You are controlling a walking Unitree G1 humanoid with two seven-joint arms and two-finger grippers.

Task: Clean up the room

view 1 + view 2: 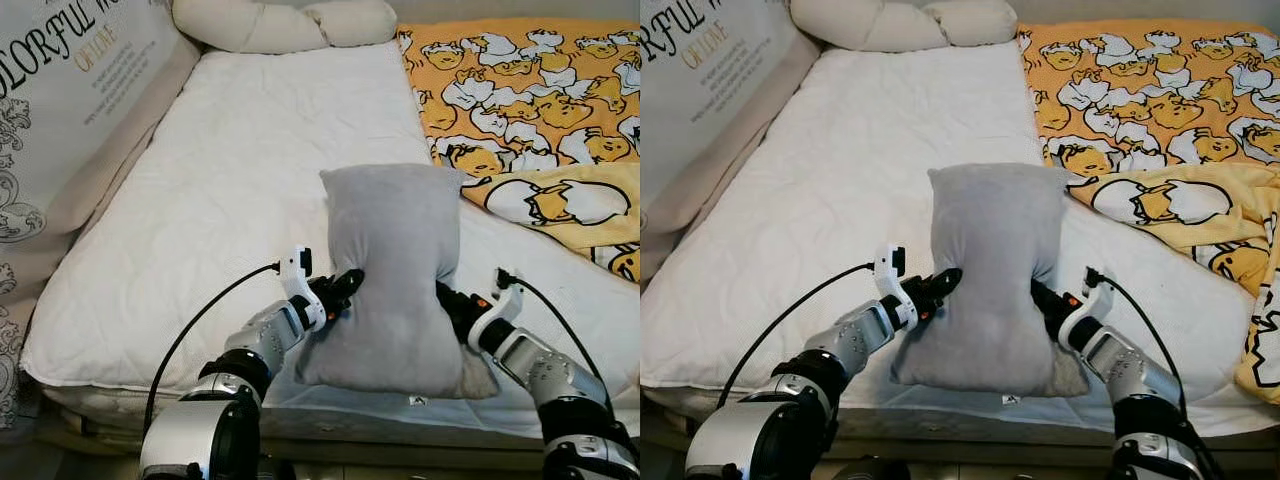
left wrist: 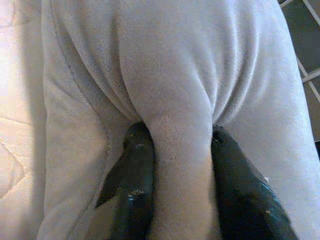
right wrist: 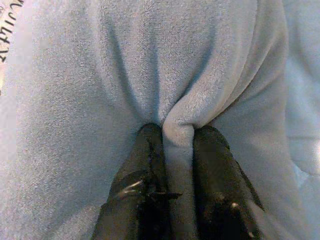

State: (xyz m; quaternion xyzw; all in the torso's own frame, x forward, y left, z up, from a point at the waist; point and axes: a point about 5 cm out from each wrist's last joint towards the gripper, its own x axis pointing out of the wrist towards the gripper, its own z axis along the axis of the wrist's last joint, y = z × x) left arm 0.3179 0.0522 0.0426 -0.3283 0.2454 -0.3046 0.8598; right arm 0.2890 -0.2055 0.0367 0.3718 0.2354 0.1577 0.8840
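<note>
At the bottom of the left eye view, two silver arms reach up from the lower corners toward a grey pillow (image 1: 395,275) at centre frame. The left gripper (image 1: 345,288) pinches a fold of the pillow's left edge, its fingers (image 2: 132,170) narrow around bunched fabric in the left wrist view. The right gripper (image 1: 452,302) clamps the pillow's right edge likewise, a ridge of cloth squeezed between its fingers (image 3: 150,165). The pillow stands tilted on the near edge of a white quilted mattress (image 1: 220,200), where a small tag (image 1: 417,401) carries a mark too small to read. Beyond, at the upper right, lies a yellow blanket (image 1: 520,90) printed with cartoon egg characters. At the upper left a cream headboard panel (image 1: 70,90) bears partial lettering, "ORFUL" and "OF LOVE". At the top edge rests a cream knotted cushion (image 1: 280,22).
</note>
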